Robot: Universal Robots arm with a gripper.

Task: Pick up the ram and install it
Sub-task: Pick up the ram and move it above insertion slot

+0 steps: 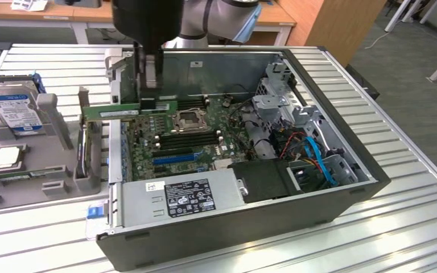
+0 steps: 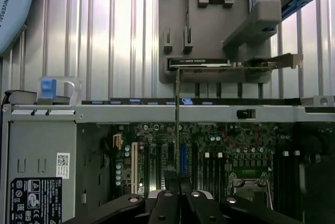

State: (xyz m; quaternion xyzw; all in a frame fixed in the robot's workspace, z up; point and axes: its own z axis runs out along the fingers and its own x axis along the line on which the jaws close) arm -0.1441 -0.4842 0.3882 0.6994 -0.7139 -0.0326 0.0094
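We are carrying the ram, our tool clamping shut on its top edge, holding it level over the open computer case. Seating it, we judge, is calling for careful alignment with a memory slot.

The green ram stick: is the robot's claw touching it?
Touching. In the exterior view the gripper is clamped shut on the ram, holding it in the air; the wrist view shows its thin edge pinched too.
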